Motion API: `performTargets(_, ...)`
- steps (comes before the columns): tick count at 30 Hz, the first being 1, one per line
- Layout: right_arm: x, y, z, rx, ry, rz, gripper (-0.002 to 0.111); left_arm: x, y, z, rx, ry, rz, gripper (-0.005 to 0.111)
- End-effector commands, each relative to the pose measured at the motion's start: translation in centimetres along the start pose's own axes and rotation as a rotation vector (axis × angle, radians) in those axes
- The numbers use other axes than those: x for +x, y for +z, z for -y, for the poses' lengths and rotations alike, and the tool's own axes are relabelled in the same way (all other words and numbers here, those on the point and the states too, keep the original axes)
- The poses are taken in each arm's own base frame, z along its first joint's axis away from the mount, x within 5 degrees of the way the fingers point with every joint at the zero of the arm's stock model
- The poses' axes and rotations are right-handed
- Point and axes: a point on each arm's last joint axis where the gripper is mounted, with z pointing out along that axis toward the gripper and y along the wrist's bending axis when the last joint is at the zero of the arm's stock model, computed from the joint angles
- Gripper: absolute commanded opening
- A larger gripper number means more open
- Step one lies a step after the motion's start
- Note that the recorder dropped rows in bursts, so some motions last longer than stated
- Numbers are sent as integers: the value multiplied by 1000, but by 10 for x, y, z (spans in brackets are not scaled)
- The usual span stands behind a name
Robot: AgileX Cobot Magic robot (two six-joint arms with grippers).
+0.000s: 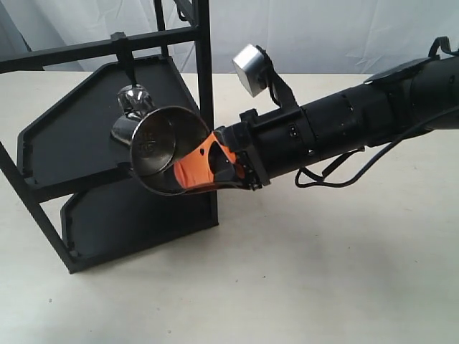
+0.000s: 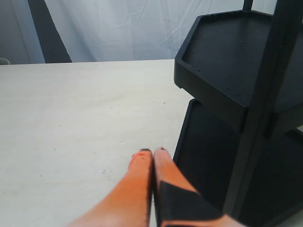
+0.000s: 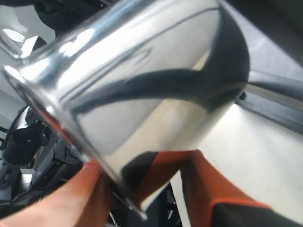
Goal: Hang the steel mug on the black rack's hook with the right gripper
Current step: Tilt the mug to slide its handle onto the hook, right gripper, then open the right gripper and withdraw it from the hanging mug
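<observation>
The steel mug (image 1: 154, 143) hangs in the air, tilted, with its mouth toward the exterior camera. It is in front of the black rack's (image 1: 79, 129) upper shelf. My right gripper (image 1: 195, 168) is part open around the mug's rim, one orange finger inside and one outside. The mug's looped handle (image 1: 134, 99) sits just below the hook (image 1: 126, 63), which points down from the upper crossbar; whether they touch I cannot tell. In the right wrist view the mug (image 3: 142, 80) fills the frame above the right gripper (image 3: 142, 163). My left gripper (image 2: 152, 151) is shut and empty beside the rack's lower shelf (image 2: 203, 156).
The rack stands on a pale table (image 1: 323, 272) with a white curtain behind it. The right arm's black cable (image 1: 337, 175) loops down toward the table. A silver camera block (image 1: 249, 68) sticks up from the right wrist next to the rack's upright post (image 1: 204, 72).
</observation>
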Motion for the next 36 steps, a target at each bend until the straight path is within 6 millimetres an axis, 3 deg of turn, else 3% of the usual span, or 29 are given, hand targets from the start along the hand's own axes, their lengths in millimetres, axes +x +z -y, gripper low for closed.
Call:
performTargets(1,1,-6,2,0,-6,-23,45,0,0,0,6,-6,7,1)
performTargets(12,-1,-30,9,61,8,-13,45,0,0,0,6,-6,7,1)
performTargets(29,-1,-37,-8,80,-60,-23,45,0,0,0,6,-6,7,1)
performTargets(33,-3,-45,-20,94,-107,-12,45,0,0,0,6,-6,7,1)
performTargets(34,-3,-50,-24,106,-125,-8,43,0,0,0,6,-6,7,1)
performTargets(36,-4,-62,-31,140,-163,3,27,0,0,0,6,-6,7,1)
